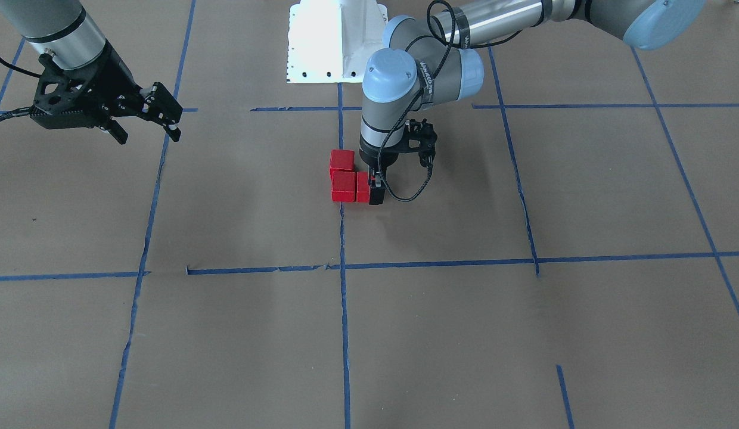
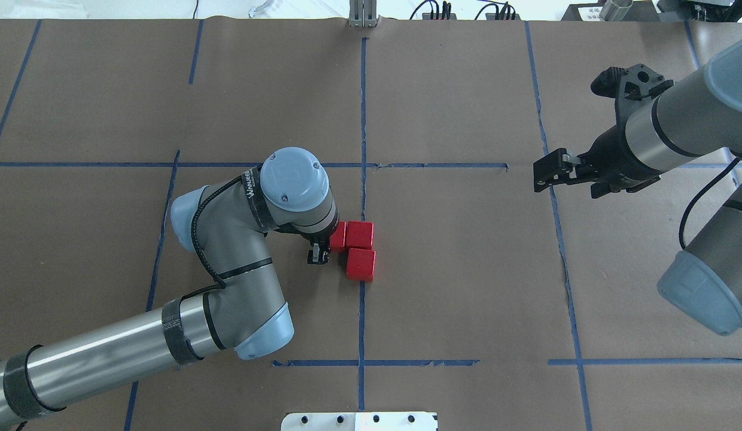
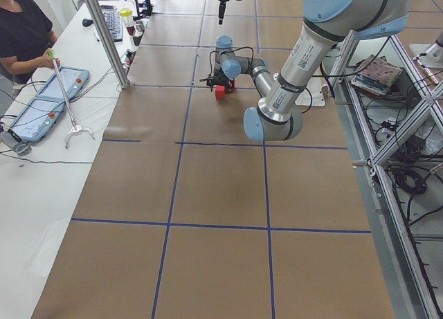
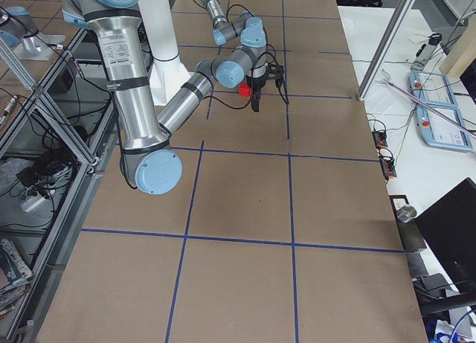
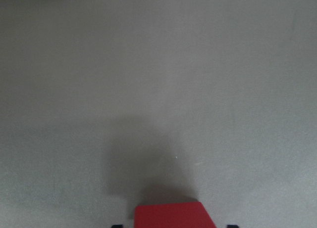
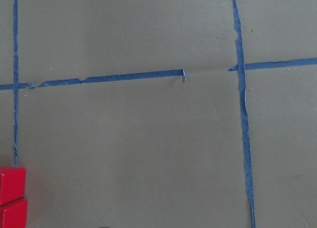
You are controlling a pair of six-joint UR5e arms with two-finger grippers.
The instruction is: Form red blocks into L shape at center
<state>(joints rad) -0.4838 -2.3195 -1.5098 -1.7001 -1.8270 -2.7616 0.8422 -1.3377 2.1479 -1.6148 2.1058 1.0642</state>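
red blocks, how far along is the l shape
Done: two red blocks touch at the center. In hand: the third block sits between the fingers of the left gripper, against the pair, closing the L. Left: finishing letting go and backing off. The right gripper hangs open, aside.

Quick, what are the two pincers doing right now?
Left pincer: around a red block; opening, letting it go.
Right pincer: open, empty.
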